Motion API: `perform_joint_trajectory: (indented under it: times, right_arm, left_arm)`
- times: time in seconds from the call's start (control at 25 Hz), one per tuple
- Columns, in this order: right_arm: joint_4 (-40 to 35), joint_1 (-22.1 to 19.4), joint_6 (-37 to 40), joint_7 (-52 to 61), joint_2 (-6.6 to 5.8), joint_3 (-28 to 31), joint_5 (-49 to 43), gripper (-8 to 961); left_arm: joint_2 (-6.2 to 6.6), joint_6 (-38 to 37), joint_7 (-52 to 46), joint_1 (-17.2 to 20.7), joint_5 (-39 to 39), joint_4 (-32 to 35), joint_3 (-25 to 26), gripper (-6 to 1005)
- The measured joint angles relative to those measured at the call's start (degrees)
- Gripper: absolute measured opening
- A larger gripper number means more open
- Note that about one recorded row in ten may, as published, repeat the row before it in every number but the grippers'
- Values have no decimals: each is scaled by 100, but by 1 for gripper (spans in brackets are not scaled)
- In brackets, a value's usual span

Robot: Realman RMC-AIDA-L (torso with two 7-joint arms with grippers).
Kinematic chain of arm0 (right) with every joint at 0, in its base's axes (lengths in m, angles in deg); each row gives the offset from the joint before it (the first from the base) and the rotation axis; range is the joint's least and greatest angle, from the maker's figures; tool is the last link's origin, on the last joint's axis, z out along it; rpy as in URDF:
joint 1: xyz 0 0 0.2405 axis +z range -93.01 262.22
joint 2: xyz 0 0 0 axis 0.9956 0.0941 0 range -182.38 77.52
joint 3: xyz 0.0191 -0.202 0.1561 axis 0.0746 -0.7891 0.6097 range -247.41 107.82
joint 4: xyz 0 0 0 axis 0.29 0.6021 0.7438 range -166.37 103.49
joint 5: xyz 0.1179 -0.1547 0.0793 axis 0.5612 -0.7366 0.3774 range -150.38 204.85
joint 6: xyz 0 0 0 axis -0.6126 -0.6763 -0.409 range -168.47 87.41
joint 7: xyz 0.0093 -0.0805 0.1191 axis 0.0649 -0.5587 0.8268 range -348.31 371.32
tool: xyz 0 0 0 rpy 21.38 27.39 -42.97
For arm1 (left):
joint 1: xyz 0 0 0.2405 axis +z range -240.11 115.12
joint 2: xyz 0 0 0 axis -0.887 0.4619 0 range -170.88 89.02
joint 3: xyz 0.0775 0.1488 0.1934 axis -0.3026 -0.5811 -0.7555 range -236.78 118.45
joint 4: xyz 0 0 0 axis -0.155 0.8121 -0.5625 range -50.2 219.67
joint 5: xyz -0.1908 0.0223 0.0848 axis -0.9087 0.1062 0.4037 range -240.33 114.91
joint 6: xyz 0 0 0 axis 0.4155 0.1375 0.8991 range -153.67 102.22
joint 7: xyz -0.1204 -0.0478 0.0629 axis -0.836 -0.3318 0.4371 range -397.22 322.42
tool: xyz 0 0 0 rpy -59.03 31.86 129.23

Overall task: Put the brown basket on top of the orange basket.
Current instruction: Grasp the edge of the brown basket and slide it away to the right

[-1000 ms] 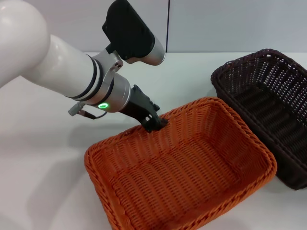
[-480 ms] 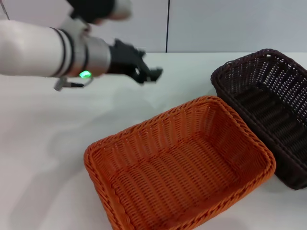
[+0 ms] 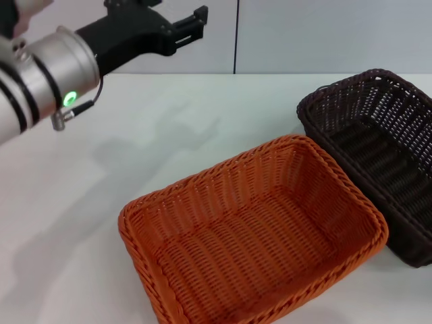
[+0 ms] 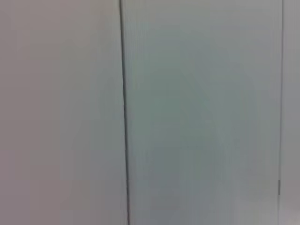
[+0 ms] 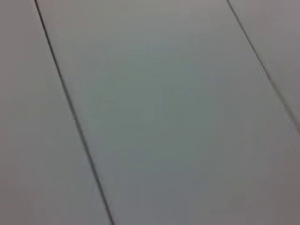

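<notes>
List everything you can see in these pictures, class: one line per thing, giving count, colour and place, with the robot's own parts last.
orange basket: one, bright orange, on the table near the robot, empty, its right side against the brown basket.
brown basket: one, dark brown, on the table at the right, empty, partly cut off by the picture's edge.
table: one, white, under both baskets.
wall: pale grey panels with dark seams, behind the table; both wrist views show only such panels.
left arm: one, white and silver with a green light, raised at the upper left.
left gripper: one, black, up in front of the wall, holding nothing, away from both baskets.
right gripper: not in view.
</notes>
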Motion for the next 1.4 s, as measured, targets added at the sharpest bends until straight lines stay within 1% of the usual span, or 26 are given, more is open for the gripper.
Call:
perform_joint_trajectory:
  times: [0.04,0.08,0.16,0.2,0.24,0.28,0.32,0.36,0.4,0.44,0.48,0.52,0.56,0.64,0.68,0.8,0.92,1.04,1.2,1.32,1.4]
  right_arm:
    - [-148,-71,41,264,0,-69,-91,774]
    - [-343,-157,96,556,1,-166,-247,774]
    - [-796,-331,200,1188,0,-357,-627,774]
    - [-1413,-526,254,2008,-6,-529,-1131,774]
    - [-1413,-526,254,2008,-6,-529,-1131,774]
    - [-1790,-623,264,2495,-7,-572,-1436,774]
    - [-2185,-715,279,3009,-9,-600,-1775,774]
    - [-2571,-782,296,3452,-12,-604,-2069,774]
    - [-2873,-829,316,3748,-11,-605,-2327,774]
    - [-3344,-884,353,4187,-13,-608,-2689,774]
    - [-3791,-928,398,4546,-13,-604,-3019,774]
    - [-4147,-949,453,4840,-16,-603,-3307,774]
    - [-4523,-961,557,5167,-25,-595,-3660,775]
    - [-5217,-954,814,5729,-63,-568,-4278,775]
    - [-5602,-935,1032,6025,-101,-552,-4632,775]
    - [-6522,-826,1725,6659,-226,-529,-5502,775]
    - [-7390,-670,2451,7050,-345,-511,-6341,775]
    - [-8139,-524,3162,7093,-419,-469,-6915,775]
    - [-9096,-339,4111,6963,-488,-468,-7532,774]
    - [-9551,-223,4456,6873,-574,-487,-7877,774]
    - [-9734,-168,4508,6823,-612,-587,-8183,774]
  left_arm:
    - [-1,18,452,73,-459,-81,-40,779]
    - [-1,18,452,73,-459,-81,-40,788]
    - [-6,-187,1650,234,-1798,-342,-44,805]
    - [-9,-323,2027,271,-2213,-442,-14,814]
    - [-8,-719,2703,309,-2992,-734,67,814]
    - [-3,-1190,3305,322,-3668,-1057,168,814]
    - [-3,-1190,3305,322,-3668,-1057,168,814]
    - [4,-1921,4030,289,-4443,-1578,304,814]
    - [4,-1921,4030,289,-4443,-1578,304,814]
    - [4,-2636,4586,236,-4993,-2070,401,814]
    - [4,-2636,4586,236,-4993,-2070,401,814]
    - [17,-4004,5379,-12,-5994,-3308,605,814]
    - [21,-4331,5478,-113,-6167,-3635,683,814]
    - [21,-4331,5478,-113,-6167,-3635,683,814]
    - [28,-4709,5576,-262,-6270,-4211,855,814]
    - [30,-4734,5673,-265,-6285,-4292,858,814]
    - [26,-4747,5770,-249,-6319,-4323,859,814]
    - [24,-4748,5799,-271,-6340,-4403,868,814]
    - [20,-4733,5800,-325,-6360,-4484,907,814]
    - [20,-4729,5800,-339,-6361,-4500,930,814]
    - [20,-4727,5800,-343,-6361,-4516,952,814]
